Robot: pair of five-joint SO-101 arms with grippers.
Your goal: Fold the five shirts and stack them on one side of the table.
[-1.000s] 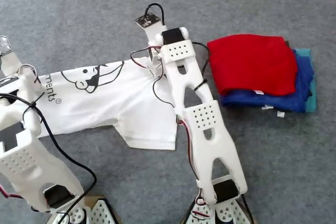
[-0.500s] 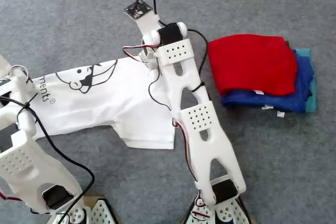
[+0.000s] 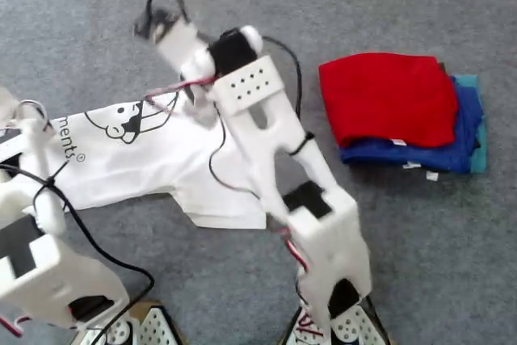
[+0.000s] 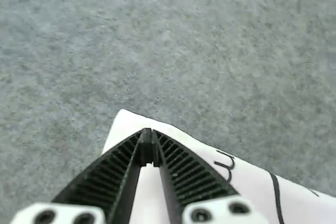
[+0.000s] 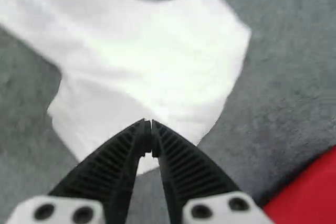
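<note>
Right now the white shirt (image 3: pixel 137 167) lies partly folded, print up, on the left half of the table (image 3: pixel 420 240), well apart from the red-topped stack (image 3: pixel 388 98) at the right. The right arm (image 3: pixel 258 127) is blurred and hides the shirt's upper edge. The left gripper (image 4: pixel 147 142) is pressed together at a shirt corner, and the right gripper (image 5: pixel 147 128) is pressed together above the cloth; I can't tell if either pinches it. The right arm has swung left since a second ago.

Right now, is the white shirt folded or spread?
Partly folded: shirt lies doubled lengthwise, print up, sleeve out, unlike the folded stack.
</note>
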